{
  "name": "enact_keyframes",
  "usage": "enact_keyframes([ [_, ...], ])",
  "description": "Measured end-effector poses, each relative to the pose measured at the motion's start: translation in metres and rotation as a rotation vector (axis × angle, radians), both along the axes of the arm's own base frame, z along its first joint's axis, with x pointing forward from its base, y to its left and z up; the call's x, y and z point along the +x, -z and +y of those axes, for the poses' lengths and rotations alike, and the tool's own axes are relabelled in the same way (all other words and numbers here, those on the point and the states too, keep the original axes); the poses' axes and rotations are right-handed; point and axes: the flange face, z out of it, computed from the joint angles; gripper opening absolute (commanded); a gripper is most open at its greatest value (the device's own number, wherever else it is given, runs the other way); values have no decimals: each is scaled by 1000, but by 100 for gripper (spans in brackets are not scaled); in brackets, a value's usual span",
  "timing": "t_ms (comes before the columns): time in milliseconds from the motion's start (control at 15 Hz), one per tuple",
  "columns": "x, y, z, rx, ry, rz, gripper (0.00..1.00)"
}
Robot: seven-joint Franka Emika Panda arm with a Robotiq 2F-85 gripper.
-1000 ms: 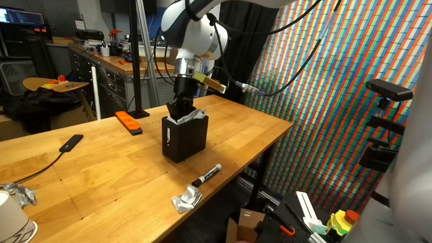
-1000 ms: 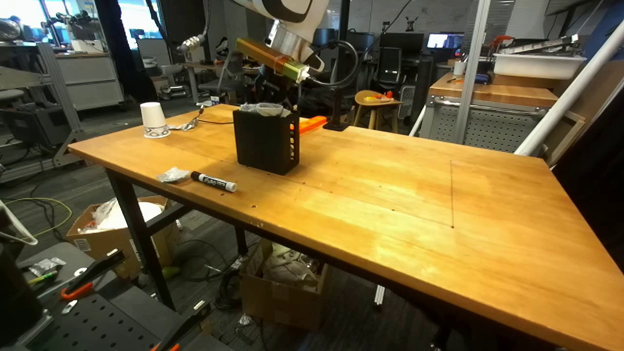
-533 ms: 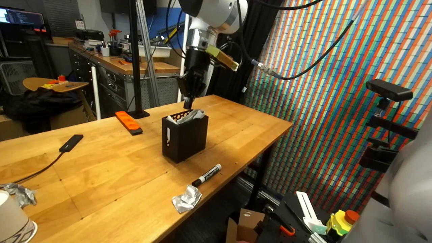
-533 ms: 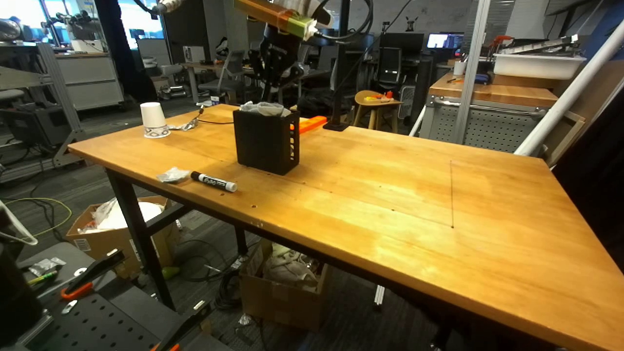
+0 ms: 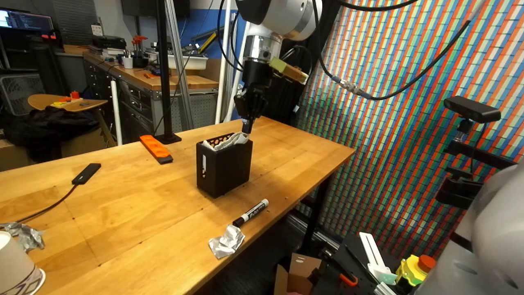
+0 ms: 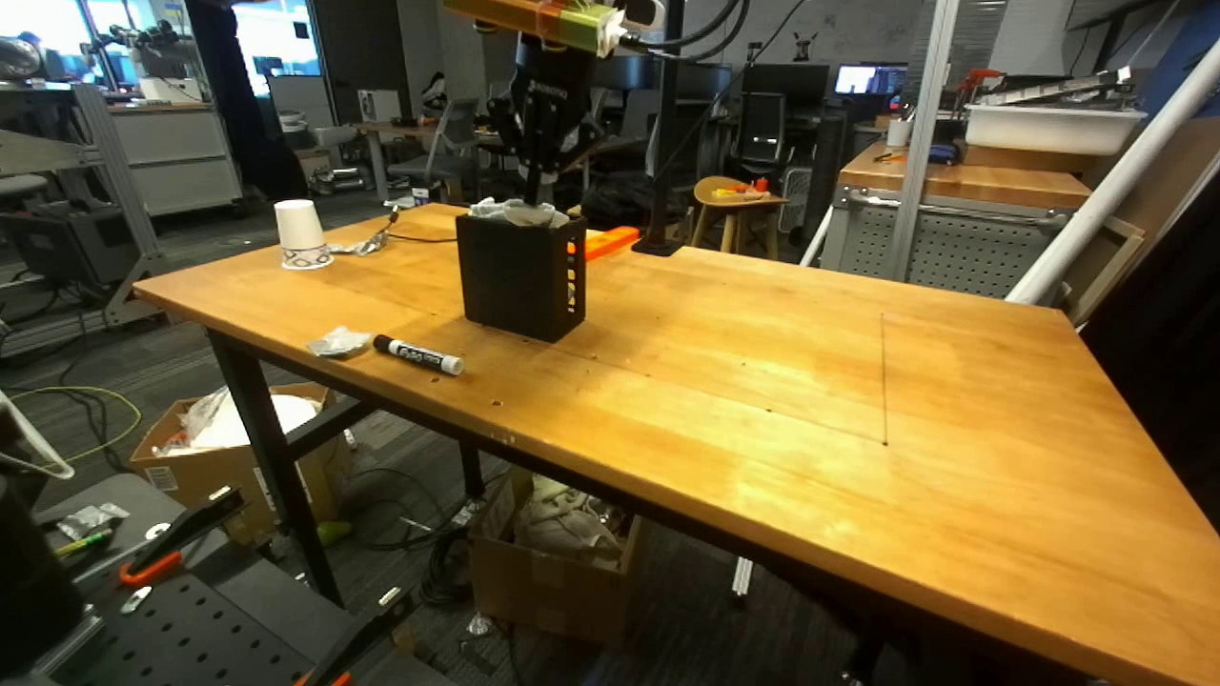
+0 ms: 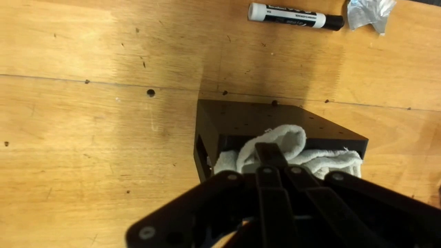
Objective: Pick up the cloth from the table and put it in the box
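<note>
In an exterior view, at the far left of the table (image 5: 135, 209), a white cup (image 5: 14, 266) stands rim-down beside a crumpled piece of foil (image 5: 26, 238). Next comes a corded black device (image 5: 86, 173), then a flat orange object (image 5: 154, 148) near the foot of a black post (image 5: 166, 94). Farther right the black box (image 5: 229, 170) stands upright, the white cloth (image 5: 232, 141) bunched inside it, rumpled folds showing above the rim. Toward the near edge a second scrap of foil (image 5: 227, 241) lies just beside a capped marker (image 5: 250, 213). Over the box's right end hangs the gripper (image 5: 247, 128), pointing down, its jaws pressed together; in the wrist view it overlaps the cloth, and whether it touches the fabric I cannot tell.
</note>
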Motion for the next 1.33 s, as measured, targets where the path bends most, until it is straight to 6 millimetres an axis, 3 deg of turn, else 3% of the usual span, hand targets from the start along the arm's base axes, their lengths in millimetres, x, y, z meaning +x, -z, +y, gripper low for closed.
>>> enact_keyframes([
  [267, -4, 18, 6, -15, 11, -20, 0],
  [933, 8, 21, 57, -32, -59, -87, 0],
  [1333, 20, 56, 69, -44, -81, -77, 0],
])
